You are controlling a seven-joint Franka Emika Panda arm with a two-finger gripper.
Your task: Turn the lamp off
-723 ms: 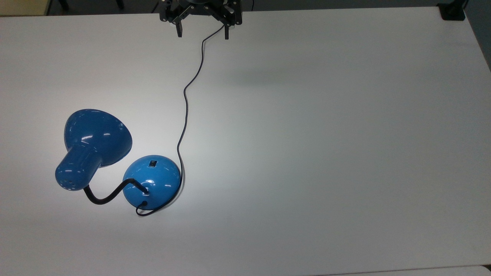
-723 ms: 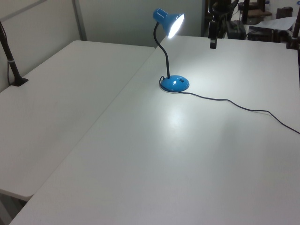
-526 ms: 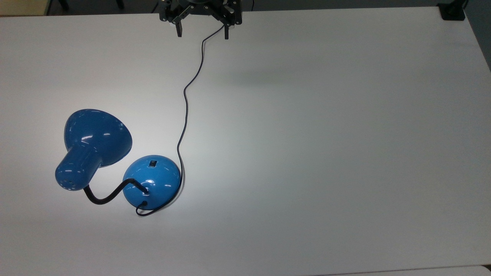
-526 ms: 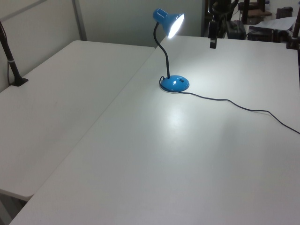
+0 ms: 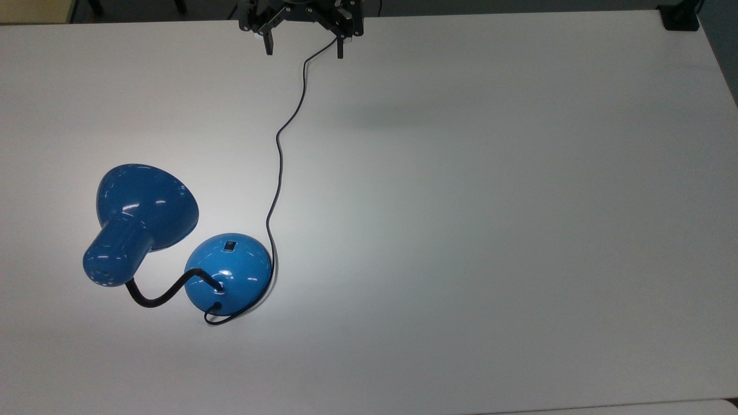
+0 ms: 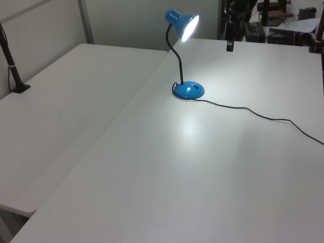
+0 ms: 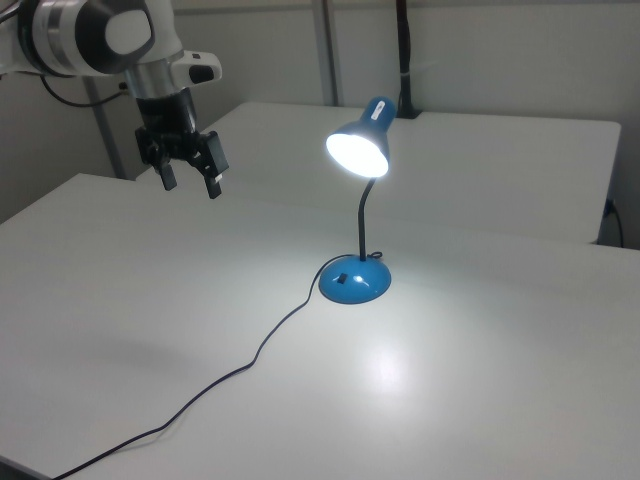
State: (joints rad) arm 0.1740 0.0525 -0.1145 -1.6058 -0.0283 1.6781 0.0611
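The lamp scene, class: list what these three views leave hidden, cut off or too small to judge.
- The cord: its far end runs off the right view's bottom edge, so any plug is cut off.
- The switch on the lamp base: too small in every view to read its position.
- The bulb: in the top view the shade covers it; in the right view glare hides it.
- The gripper: the arm above it is cut off by the top view's upper edge.

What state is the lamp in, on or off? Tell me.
On. The lamp shade glows bright white in the right view, and a pool of light lies on the table below it.
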